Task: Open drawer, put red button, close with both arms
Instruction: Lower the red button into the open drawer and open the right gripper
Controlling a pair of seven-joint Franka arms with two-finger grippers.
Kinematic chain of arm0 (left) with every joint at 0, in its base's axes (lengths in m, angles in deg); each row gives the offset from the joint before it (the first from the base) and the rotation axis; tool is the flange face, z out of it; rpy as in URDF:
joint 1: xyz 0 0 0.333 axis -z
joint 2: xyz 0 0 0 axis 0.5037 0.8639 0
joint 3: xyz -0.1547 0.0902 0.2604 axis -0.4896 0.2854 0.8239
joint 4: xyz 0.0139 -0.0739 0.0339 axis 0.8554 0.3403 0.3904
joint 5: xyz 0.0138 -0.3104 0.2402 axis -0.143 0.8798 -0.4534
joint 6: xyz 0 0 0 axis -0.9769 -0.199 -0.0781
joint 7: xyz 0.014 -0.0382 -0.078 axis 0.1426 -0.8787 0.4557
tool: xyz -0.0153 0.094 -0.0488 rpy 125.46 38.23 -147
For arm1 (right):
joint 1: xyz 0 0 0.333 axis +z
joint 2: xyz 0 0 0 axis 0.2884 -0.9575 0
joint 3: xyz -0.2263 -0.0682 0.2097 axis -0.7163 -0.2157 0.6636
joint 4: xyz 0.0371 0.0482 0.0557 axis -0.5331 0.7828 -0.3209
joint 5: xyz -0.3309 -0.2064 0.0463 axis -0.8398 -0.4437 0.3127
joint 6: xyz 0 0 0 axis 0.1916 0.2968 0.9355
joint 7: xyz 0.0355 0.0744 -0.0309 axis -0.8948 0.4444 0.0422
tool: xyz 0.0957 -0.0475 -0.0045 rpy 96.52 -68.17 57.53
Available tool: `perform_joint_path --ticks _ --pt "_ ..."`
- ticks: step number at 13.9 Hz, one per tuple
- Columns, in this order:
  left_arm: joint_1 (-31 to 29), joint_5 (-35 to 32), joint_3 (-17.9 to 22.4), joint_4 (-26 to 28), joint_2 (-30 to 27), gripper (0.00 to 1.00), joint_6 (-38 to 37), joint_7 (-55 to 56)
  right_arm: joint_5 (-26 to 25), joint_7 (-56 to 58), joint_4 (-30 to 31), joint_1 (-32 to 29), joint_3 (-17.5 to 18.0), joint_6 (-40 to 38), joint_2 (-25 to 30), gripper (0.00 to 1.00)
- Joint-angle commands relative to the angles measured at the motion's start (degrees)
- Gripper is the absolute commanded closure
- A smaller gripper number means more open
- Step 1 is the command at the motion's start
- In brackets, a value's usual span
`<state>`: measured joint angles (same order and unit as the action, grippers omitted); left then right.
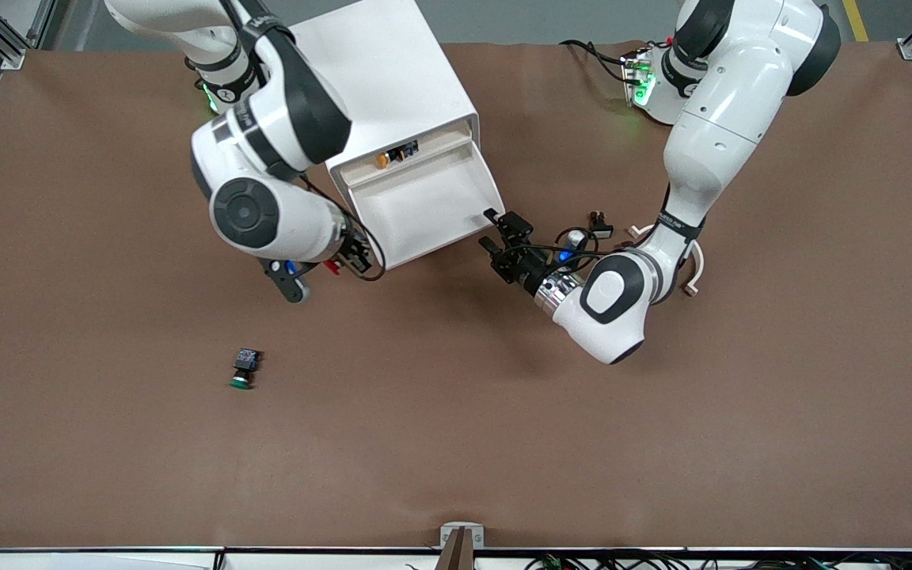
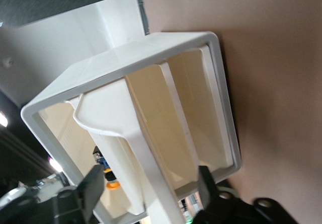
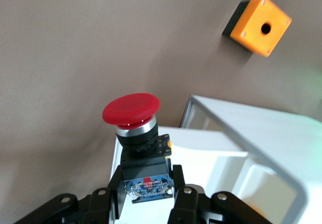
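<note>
The drawer [image 1: 424, 207] stands pulled out of the white cabinet [image 1: 381, 71] toward the front camera, and its tray looks bare. My left gripper [image 1: 489, 229] is open at the drawer's front corner, toward the left arm's end of the table. In the left wrist view its fingers [image 2: 93, 189] straddle the drawer's front lip [image 2: 151, 148]. My right gripper [image 1: 347, 257] is shut on the red button [image 1: 332, 266] beside the drawer's other front corner. In the right wrist view the red cap [image 3: 132, 108] points away from the gripper [image 3: 146, 186], whose fingers clamp the black body.
A green-capped button [image 1: 244, 370] lies on the brown table nearer the front camera, toward the right arm's end. An orange part [image 1: 382, 160] shows in the topmost drawer. An orange box with a hole [image 3: 260, 25] sits on the table in the right wrist view.
</note>
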<state>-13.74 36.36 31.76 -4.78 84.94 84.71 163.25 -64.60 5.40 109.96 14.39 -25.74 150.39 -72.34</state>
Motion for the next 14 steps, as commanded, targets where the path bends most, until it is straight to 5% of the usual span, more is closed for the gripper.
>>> perform_joint_path --ticks 1,6,11,14 --pt "-1.0 0.7 -0.5 -2.3 -0.7 0.01 -0.5 -8.5 2.7 -6.2 3.7 3.6 -0.5 4.7 1.5 0.97" --pt "-1.1 -1.1 0.9 -3.3 -2.8 0.01 -0.4 -26.0 2.8 -14.5 10.0 9.8 -0.5 15.6 1.5 0.97" --pt "-0.2 -12.3 2.9 -6.4 -4.4 0.01 3.1 -41.1 2.8 -18.4 12.4 12.6 -0.5 20.2 1.3 0.96" --pt "0.8 -19.1 3.4 -6.5 -6.6 0.01 8.0 -47.6 2.8 -19.6 12.9 13.4 -0.5 22.0 1.2 0.84"
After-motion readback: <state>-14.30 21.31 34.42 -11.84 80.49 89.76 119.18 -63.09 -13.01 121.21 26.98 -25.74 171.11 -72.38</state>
